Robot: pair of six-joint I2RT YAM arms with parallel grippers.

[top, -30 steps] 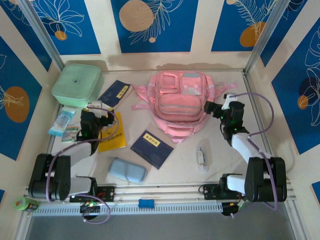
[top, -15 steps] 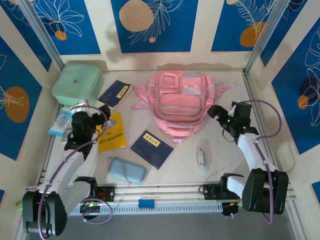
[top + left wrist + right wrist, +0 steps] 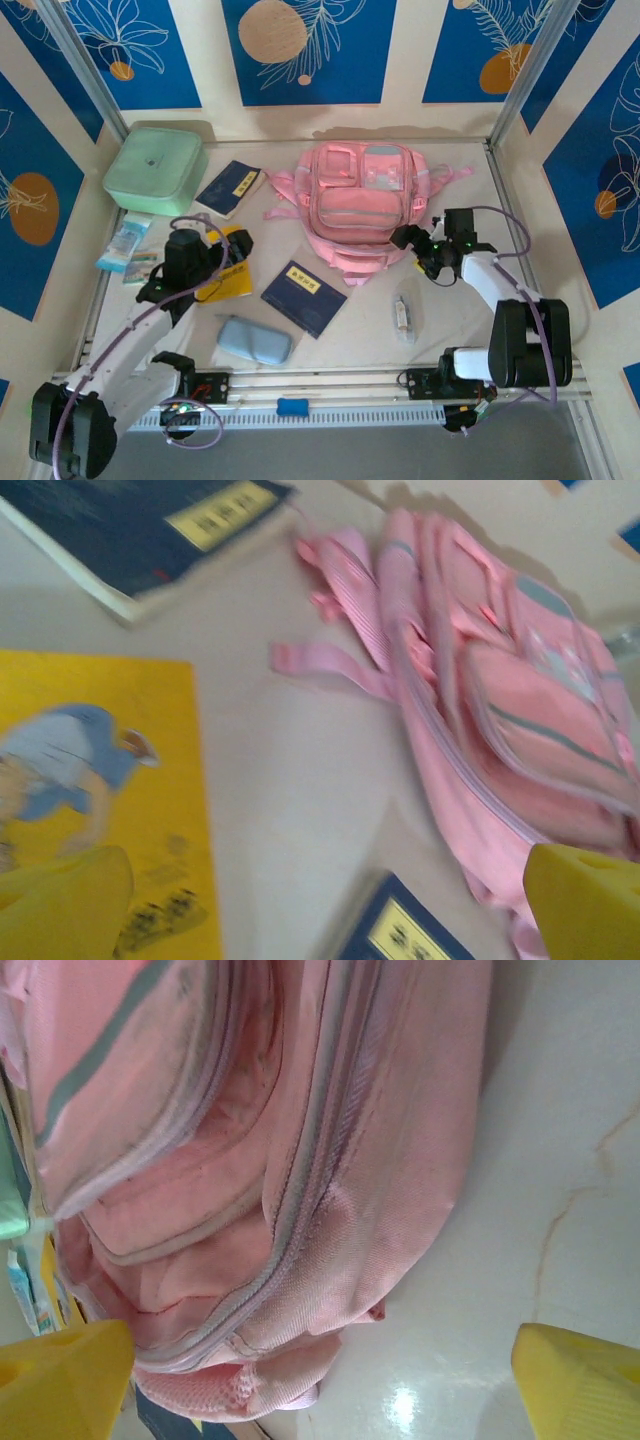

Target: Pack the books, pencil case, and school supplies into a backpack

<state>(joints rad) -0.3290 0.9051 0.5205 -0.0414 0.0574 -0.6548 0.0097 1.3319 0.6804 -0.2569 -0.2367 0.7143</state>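
The pink backpack (image 3: 360, 205) lies flat at the back centre. One navy book (image 3: 232, 187) rests to its left, another (image 3: 305, 297) sits in front of it, and the yellow book (image 3: 222, 278) lies between them. My left gripper (image 3: 228, 258) hovers open over the yellow book's right edge. In the left wrist view the gripper (image 3: 320, 920) frames bare table, with the yellow book (image 3: 100, 780) and the backpack (image 3: 500, 710) on either side. My right gripper (image 3: 412, 250) is open at the backpack's lower right corner (image 3: 300, 1290). The pencil case (image 3: 254, 341) and the wrapped school supplies (image 3: 404, 317) lie near the front.
A mint-green lidded box (image 3: 155, 167) stands at the back left, with pale blue packets (image 3: 125, 245) in front of it by the left wall. A metal rail (image 3: 320, 385) runs along the near edge. Patterned walls close in on three sides.
My left arm has stretched forward and right, bringing its gripper over the yellow book's right edge. The right gripper has swung left, closer to the backpack's lower corner.
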